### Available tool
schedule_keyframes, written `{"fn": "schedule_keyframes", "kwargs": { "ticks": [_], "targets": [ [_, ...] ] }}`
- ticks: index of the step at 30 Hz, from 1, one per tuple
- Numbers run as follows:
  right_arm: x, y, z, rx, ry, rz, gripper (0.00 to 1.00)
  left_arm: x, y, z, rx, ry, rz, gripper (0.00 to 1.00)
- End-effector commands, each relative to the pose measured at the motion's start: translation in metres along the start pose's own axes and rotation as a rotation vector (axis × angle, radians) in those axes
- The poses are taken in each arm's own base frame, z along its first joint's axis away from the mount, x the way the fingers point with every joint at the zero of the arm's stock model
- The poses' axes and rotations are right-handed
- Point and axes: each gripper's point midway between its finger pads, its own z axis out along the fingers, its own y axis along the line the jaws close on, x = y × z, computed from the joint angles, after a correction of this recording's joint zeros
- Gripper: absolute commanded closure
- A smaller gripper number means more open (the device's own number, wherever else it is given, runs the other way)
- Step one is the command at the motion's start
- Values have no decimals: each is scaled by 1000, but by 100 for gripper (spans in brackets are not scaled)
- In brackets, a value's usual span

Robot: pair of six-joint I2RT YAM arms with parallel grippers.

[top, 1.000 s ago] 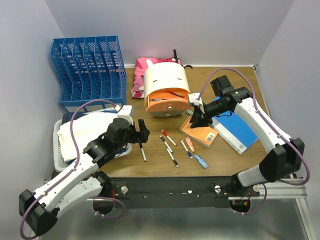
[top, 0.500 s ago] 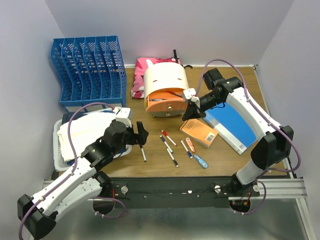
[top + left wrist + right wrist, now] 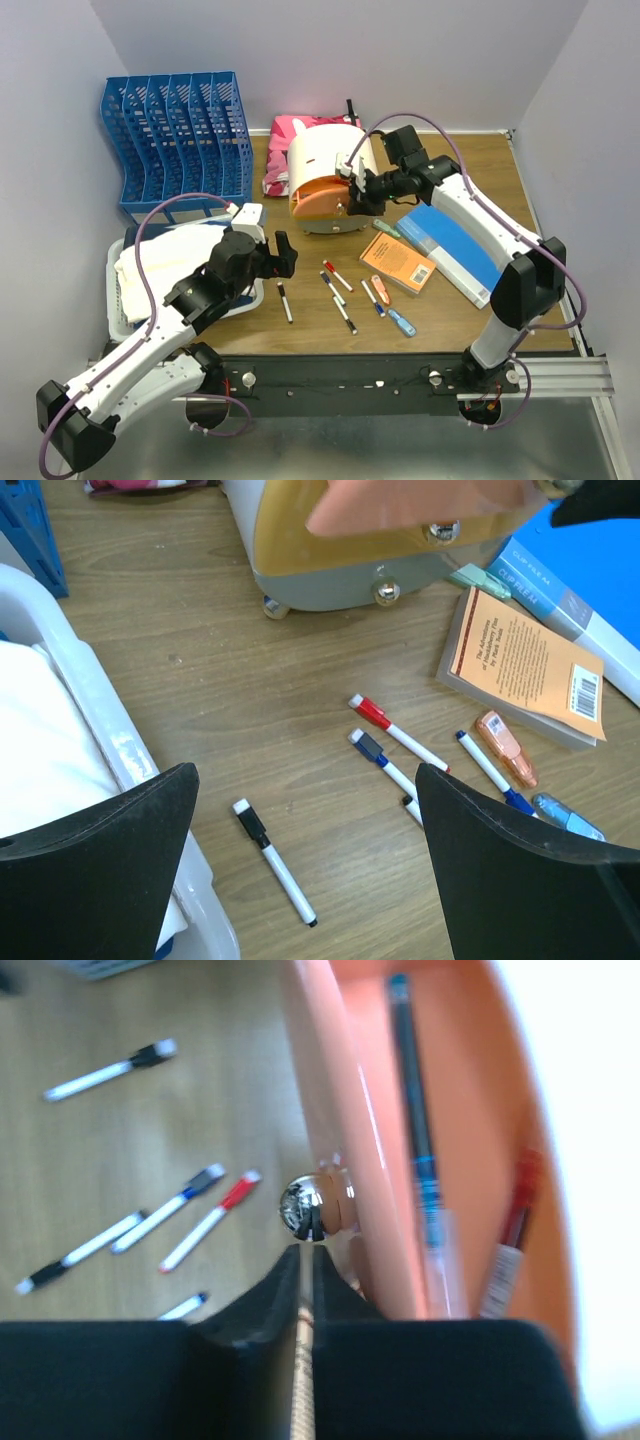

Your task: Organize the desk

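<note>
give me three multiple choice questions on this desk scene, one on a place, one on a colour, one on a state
1. Where does the blue plastic slotted file rack stand? A front right B back left C centre
2. What colour is the paperback book lying on the brown wooden desk? A green B black C orange
3. How is the left claw? A wide open, empty B shut on a marker C shut on cloth
Answers: B, it fills the far left corner; C, its cover is orange; A, its fingers are spread with nothing between.

The blue file [image 3: 590, 570] reads "CLIP FILE"; the orange book [image 3: 525, 665] begins "The Adventures".
</note>
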Motion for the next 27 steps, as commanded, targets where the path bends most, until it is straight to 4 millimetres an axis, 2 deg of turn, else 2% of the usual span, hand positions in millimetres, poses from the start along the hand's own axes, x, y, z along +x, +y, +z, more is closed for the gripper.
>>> {"fn": "schedule_keyframes", "kwargs": {
  "ticks": [1,4,6,10,15,19,27],
  "targets": [
    [-27,-69,-5,296,-44,65,65,-21,-6,1,-1,-32,-20,1],
    [-30,-69,-3,289,-63,85,47,-30,-14,5,30,-49,-75,1],
    [-30,-68,0,284,-73,103,41,-39,-24,9,72,-78,-116,1],
    [-35,-59,0,228,-82,128,42,-54,-39,18,134,-119,-216,2],
    [-46,-29,-13,112,-83,137,42,-71,-60,40,225,-147,-385,7],
    [-43,-20,-22,109,-84,189,42,-75,-70,61,269,-141,-505,12],
    [-36,-15,-52,94,-153,327,42,-77,-86,111,319,-129,-672,21]
  ]
}}
